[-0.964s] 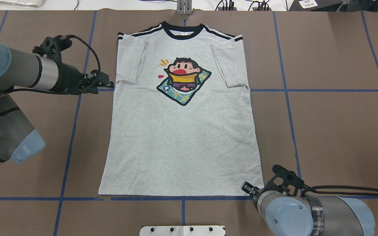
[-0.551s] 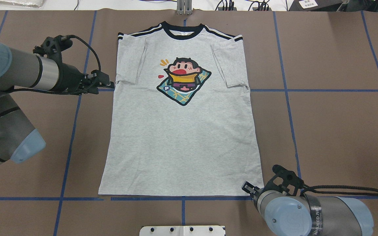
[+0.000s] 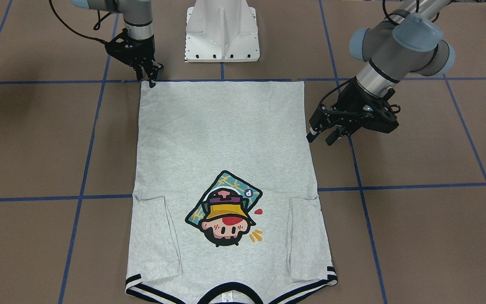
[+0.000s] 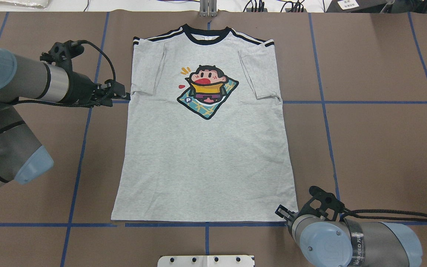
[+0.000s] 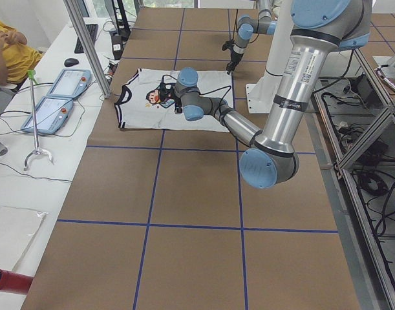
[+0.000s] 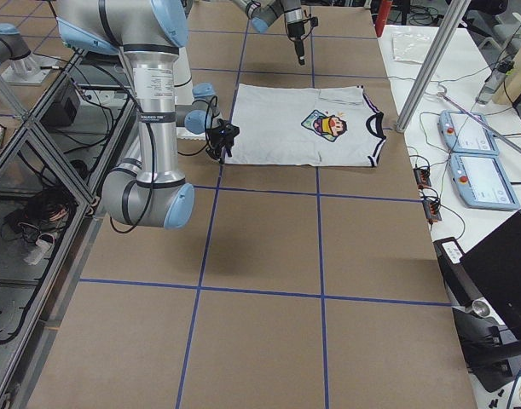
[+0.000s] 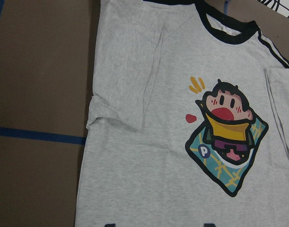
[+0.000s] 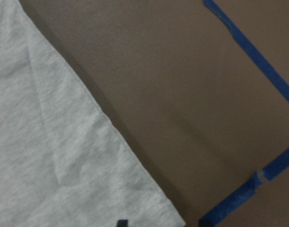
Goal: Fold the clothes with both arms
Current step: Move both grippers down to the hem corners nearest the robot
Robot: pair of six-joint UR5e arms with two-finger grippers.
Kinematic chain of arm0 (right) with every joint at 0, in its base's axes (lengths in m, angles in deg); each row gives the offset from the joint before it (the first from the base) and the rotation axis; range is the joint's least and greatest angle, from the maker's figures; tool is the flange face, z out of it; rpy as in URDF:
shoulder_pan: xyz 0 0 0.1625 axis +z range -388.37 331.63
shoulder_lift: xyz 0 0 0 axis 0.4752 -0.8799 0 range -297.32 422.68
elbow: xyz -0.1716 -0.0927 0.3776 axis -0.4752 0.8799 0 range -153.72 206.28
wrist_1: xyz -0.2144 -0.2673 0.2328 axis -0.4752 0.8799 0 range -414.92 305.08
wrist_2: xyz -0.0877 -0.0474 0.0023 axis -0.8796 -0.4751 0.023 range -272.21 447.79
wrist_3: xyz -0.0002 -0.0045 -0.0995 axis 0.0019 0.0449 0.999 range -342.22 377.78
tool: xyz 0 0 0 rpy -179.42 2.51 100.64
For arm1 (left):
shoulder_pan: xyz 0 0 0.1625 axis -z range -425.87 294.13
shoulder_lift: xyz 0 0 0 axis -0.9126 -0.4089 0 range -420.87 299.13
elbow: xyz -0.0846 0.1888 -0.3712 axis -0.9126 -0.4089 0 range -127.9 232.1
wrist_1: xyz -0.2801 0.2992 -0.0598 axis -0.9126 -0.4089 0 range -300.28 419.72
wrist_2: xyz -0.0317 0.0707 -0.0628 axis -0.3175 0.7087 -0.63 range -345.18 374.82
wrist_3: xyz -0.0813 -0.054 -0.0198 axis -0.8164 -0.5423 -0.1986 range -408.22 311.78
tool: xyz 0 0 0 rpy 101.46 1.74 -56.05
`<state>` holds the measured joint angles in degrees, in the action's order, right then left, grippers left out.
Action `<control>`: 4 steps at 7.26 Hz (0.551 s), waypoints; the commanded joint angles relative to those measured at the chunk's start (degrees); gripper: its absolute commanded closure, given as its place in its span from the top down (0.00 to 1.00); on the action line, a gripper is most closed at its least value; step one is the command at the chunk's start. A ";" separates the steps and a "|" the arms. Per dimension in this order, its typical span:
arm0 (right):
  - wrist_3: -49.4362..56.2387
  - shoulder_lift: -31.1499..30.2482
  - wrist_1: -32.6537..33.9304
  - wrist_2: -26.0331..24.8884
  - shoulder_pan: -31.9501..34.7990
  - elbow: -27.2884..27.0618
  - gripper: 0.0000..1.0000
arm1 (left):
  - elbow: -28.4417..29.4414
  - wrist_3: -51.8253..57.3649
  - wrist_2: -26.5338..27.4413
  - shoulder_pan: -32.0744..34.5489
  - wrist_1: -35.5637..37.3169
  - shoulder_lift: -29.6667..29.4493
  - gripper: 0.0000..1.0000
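Grey heather cotton: a T-shirt (image 4: 206,159) lies flat and face up on a brown table (image 4: 365,148). Its collar (image 4: 207,36) is on the side far from the robot and its hem is on the near side. Both short sleeves are folded inward over the chest, on either side of a cartoon print (image 4: 207,92) of a black-haired figure in yellow. Black trim rings the collar, and black stripes run along the shoulders. Blue tape lines (image 4: 365,102) mark the table in a grid.

The left gripper (image 4: 125,93) is held raised just beside the shirt's left edge, level with the cuff of the folded left sleeve. Its fingers are apart and hold nothing.

The right gripper (image 3: 152,78) points down at the near right corner of the hem. Its own camera shows its two dark fingertips apart over that corner.

A white base (image 3: 222,29) stands near the middle of the hem. A person (image 5: 6,48) in a yellow top sits beyond the table's far side.
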<state>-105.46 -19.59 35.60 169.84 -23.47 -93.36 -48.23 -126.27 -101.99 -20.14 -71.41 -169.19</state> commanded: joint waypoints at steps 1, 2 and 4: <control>-0.16 -0.07 -0.08 0.03 0.10 -0.15 0.00 | -0.04 0.00 0.09 -0.11 0.00 -0.05 0.69; -0.16 0.01 0.01 0.12 0.37 -1.38 0.00 | -0.04 -0.09 0.09 -0.20 0.00 -0.05 0.69; -0.07 -0.16 0.01 4.66 2.38 -3.58 0.00 | -1.44 -7.06 0.17 -3.77 0.26 -0.05 0.66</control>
<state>-105.57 -19.74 35.60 171.65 -22.25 -95.82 -48.83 -128.51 -102.04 -21.52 -71.27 -169.31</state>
